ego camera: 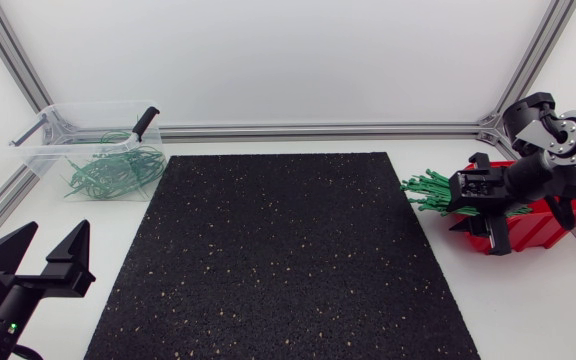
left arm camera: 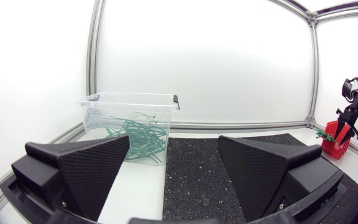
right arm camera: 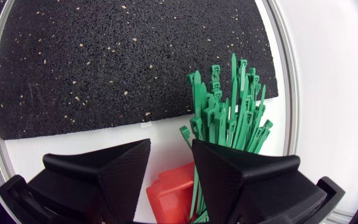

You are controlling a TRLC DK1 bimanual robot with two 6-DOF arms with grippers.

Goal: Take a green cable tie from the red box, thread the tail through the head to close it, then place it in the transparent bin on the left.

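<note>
Green cable ties [right arm camera: 229, 106]: bundle standing in red box [right arm camera: 173, 193] at right edge of table [ego camera: 528, 300], fanned out just ahead of right gripper [right arm camera: 171, 144]; few strands run along inner face of one finger. Right gripper above box, fingers slightly apart, clamping nothing. Left gripper [left arm camera: 174, 140] near table's front-left corner, fingers wide apart, empty. Transparent bin [ego camera: 43, 135] at far-left corner, looped ties [ego camera: 108, 172] inside.

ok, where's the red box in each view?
Head view: red box at the table's right side, off the black mat's edge.
Left wrist view: red box small, far across the mat.
Right wrist view: red box under the right gripper, between its fingers.
Shared landmark: the black mat.
</note>
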